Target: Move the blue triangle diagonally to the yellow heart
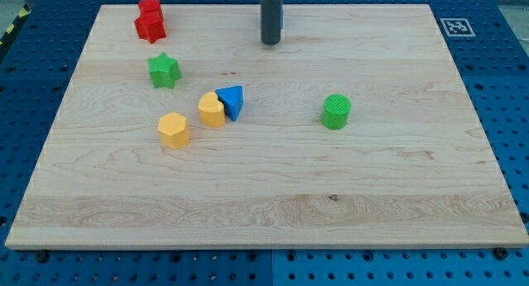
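Note:
The blue triangle lies left of the board's middle and touches the right side of the yellow heart. My tip is near the view's top, above and to the right of the blue triangle, well apart from it. A bit of blue shows behind the rod at its right edge; I cannot tell what it is.
A yellow hexagon lies below and left of the heart. A green star is up left. Two red blocks sit at the top left. A green cylinder is at the right. The wooden board rests on a blue pegboard.

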{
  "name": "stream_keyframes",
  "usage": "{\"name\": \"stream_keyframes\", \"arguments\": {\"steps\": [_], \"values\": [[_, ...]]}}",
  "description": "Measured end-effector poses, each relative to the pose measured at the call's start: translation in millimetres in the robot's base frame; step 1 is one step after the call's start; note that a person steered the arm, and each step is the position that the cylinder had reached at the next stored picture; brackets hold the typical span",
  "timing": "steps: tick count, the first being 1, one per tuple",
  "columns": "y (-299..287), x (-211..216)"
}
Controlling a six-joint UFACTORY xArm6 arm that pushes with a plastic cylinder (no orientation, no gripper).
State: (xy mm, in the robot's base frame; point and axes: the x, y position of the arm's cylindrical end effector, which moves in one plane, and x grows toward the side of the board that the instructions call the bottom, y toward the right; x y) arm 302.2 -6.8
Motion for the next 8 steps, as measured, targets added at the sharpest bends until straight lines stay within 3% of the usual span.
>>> {"name": "stream_keyframes", "arguments": {"steps": [2,5,8], "values": [[-104,73],[-105,115],[-51,136]]}}
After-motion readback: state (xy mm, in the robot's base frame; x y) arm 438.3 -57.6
